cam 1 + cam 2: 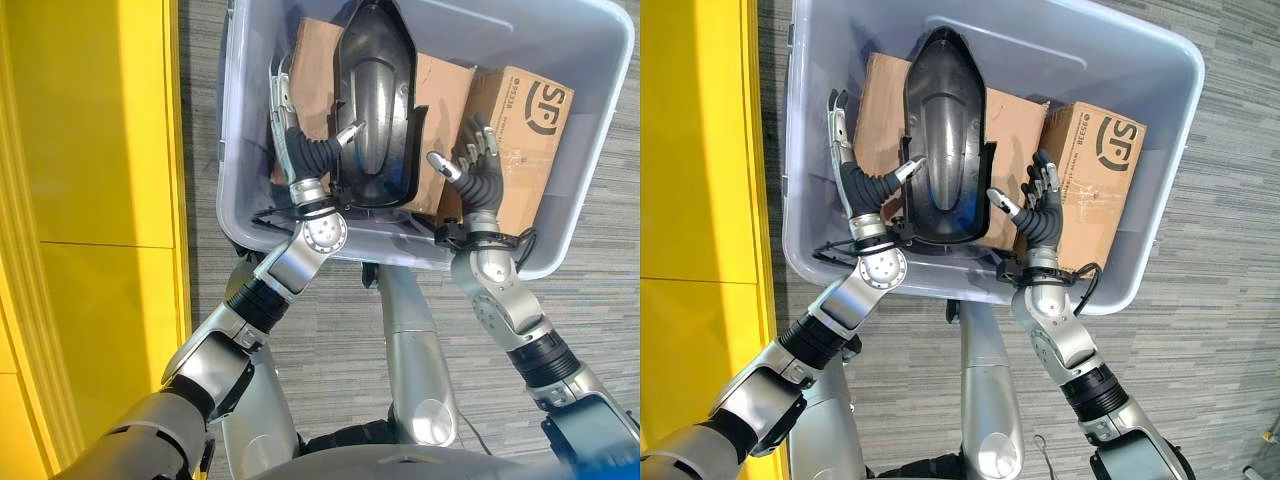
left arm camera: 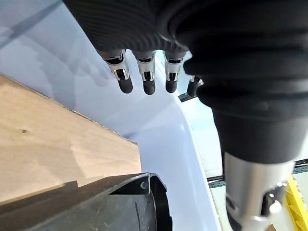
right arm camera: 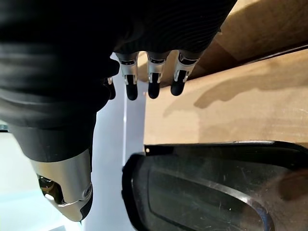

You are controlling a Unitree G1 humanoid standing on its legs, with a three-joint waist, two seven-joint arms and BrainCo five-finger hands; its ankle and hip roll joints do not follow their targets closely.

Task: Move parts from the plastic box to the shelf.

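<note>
Fingers straight and spread on both hands, clamped on nothing: the left hand [image 1: 862, 185] and the right hand [image 1: 1040, 205] reach over the near wall of the plastic box [image 1: 1160, 200], one on each side of the black moulded part [image 1: 945, 150], palms turned toward it. In the head views the left thumb lies against or just off the part's near edge; contact on the right cannot be told. The part lies hollow side up on top of a flat cardboard piece [image 1: 880, 100], with a printed cardboard carton [image 1: 1095, 170] beside it to the right.

It looks like a thin, stiff plastic shell: probably light, glossy and so likely slippery, long enough to swing if held at one end. The raised side rims near its wide end seem the best hold, pressed between both palms.

Beyond the box is grey floor [image 1: 1230, 300], with a yellow panel [image 1: 690, 200] to the left.
</note>
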